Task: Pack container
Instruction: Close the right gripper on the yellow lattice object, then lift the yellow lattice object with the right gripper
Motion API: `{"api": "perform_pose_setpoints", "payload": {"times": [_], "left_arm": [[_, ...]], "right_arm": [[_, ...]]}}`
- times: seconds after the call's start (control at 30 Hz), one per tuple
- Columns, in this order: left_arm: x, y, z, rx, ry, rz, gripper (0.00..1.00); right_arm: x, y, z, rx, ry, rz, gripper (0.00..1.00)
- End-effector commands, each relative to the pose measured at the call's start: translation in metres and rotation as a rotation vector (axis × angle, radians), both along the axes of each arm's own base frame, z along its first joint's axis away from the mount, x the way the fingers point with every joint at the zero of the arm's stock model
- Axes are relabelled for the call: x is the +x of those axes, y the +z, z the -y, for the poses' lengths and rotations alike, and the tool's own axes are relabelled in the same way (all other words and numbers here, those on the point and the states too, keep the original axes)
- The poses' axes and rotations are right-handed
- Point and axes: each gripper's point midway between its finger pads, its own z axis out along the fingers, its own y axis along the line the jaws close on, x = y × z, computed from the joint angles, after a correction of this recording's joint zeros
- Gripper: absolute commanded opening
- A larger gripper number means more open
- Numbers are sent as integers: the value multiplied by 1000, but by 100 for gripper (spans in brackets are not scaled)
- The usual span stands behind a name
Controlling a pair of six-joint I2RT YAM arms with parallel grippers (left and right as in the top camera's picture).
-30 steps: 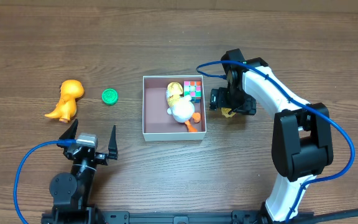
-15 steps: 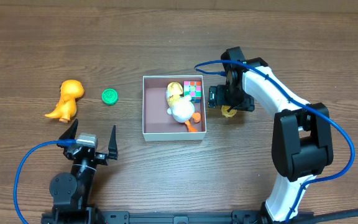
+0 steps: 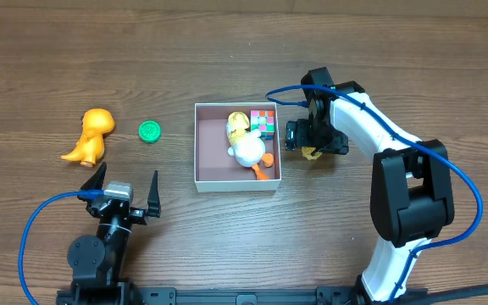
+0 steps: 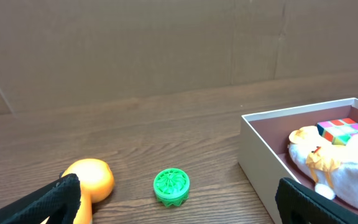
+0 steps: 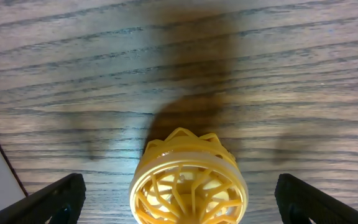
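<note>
The container (image 3: 213, 176), a square white-walled box with a pinkish-brown floor, sits mid-table and also shows at the right of the left wrist view (image 4: 258, 149). Inside lie a white and yellow plush duck (image 3: 246, 146) and a colourful cube (image 3: 263, 122). My right gripper (image 3: 313, 146) is open just right of the box, over a yellow ribbed wheel toy (image 5: 189, 183) that lies between its fingers. My left gripper (image 3: 124, 191) is open and empty near the front left. An orange dinosaur (image 3: 90, 135) and a green ribbed wheel (image 3: 149, 130) lie left of the box.
A brown cardboard wall (image 4: 166, 50) stands behind the table. Blue cables run along both arms. The right arm's base (image 3: 325, 293) stands at the front right of the wooden table.
The right gripper has shifted slightly over the yellow wheel beside the box. The left arm and the toys have not moved.
</note>
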Motion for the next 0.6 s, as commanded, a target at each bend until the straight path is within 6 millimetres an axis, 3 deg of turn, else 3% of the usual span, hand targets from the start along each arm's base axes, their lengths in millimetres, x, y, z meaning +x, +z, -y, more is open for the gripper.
{"api": "perform_pose_setpoints", "payload": {"times": [0.0,0.57], "left_arm": [[0,1,-2,9,10,7,100],[0,1,-2,9,10,7,100]], "right_arm": [[-2,-3,2,-10,8,1,100],[-5,-11,1,3,8,3,100]]}}
